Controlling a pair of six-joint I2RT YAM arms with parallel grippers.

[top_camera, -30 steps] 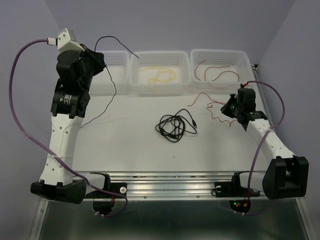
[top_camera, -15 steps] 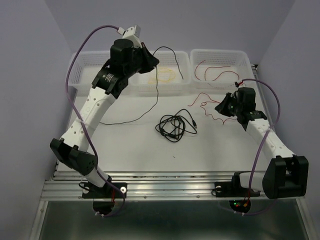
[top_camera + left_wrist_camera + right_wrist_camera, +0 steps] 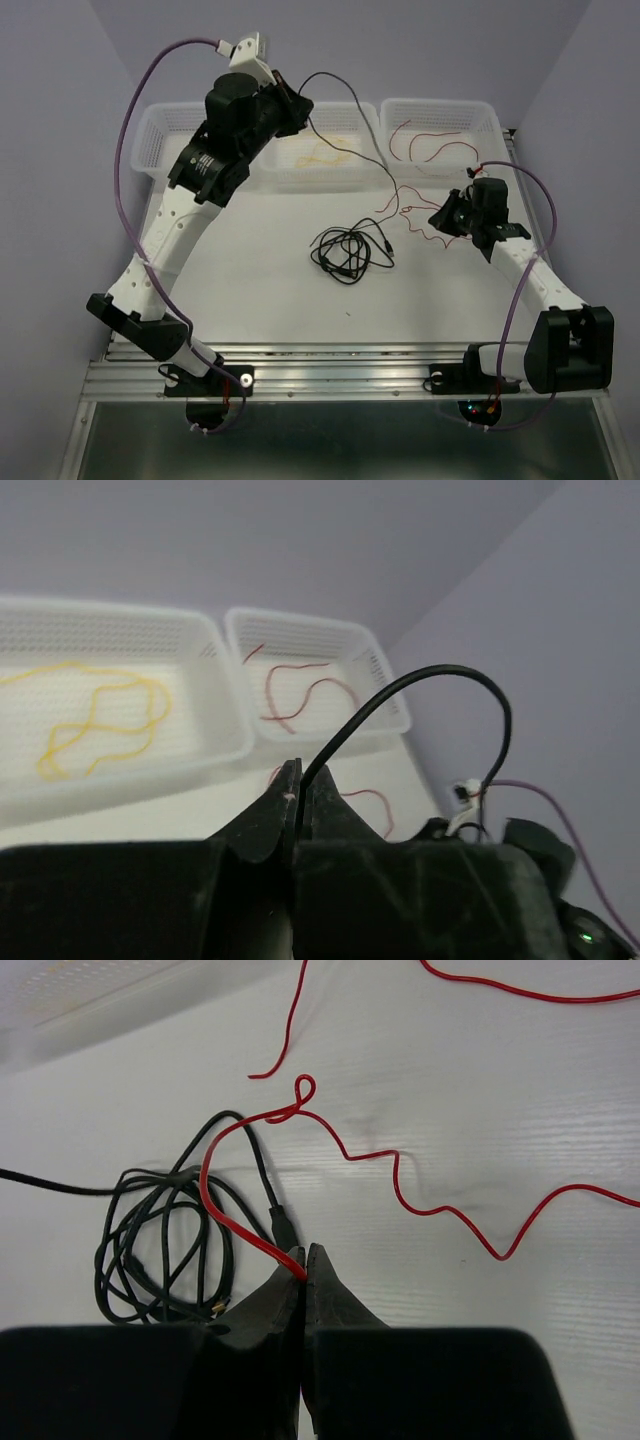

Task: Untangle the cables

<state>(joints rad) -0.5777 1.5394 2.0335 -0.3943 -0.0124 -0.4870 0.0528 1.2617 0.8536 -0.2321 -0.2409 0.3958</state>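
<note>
My left gripper (image 3: pixel 300 107) is raised over the middle basket and shut on a thin black cable (image 3: pixel 365 120). That cable arcs up and right, then hangs down toward the table; in the left wrist view it (image 3: pixel 420 675) rises from my closed gripper (image 3: pixel 300 772). My right gripper (image 3: pixel 441 215) is low over the table and shut on a red cable (image 3: pixel 410 208). In the right wrist view this red cable (image 3: pixel 400 1175) runs out from the gripper (image 3: pixel 305 1258). A coiled black cable bundle (image 3: pixel 345 252) lies mid-table and shows in the right wrist view (image 3: pixel 160 1240).
Three white baskets stand along the back. The left basket (image 3: pixel 150 150) is partly hidden by my arm. The middle basket (image 3: pixel 330 180) holds a yellow cable (image 3: pixel 100 715). The right basket (image 3: pixel 440 103) holds red cables (image 3: pixel 300 695). Purple arm cables loop at both sides.
My left arm has swung from the left basket to over the middle basket, carrying the black cable off the table. The cable's free end now hangs near the red cable. My right gripper has edged left.
</note>
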